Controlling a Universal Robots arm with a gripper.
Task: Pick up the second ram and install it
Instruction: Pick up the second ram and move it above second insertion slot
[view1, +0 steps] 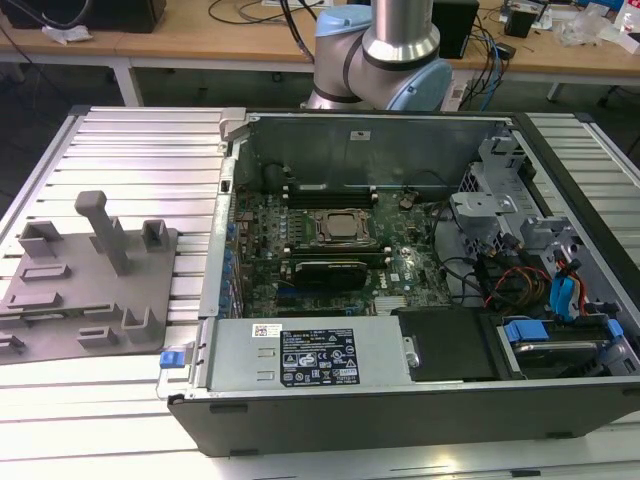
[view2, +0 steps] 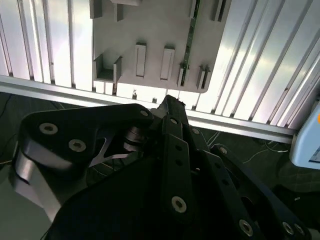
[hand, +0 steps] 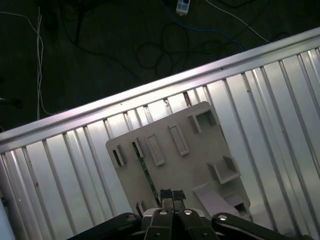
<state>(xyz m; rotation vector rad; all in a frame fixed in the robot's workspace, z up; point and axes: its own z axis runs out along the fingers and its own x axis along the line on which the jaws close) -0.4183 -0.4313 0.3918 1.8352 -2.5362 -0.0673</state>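
Here, ribbed metal table (hand: 60, 165), grey tray (hand: 200, 150) holding the second ram (hand: 145, 172), end effector (hand: 171, 195) pressed together, cable-strewn floor (hand: 125, 30).

Black label (view1: 318, 362), small white sticker (view1: 262, 330) on PSU casing (view1: 232, 362): print too small, unreadable.

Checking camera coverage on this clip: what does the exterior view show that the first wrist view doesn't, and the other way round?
The exterior view adds the open computer case with its CPU socket, and the arm rising behind it. The first wrist view adds the hand, fingers together, close to the second ram, a thin green stick standing on edge in a slot, plus dark floor with cables. Both share the grey tray on the ribbed metal table.
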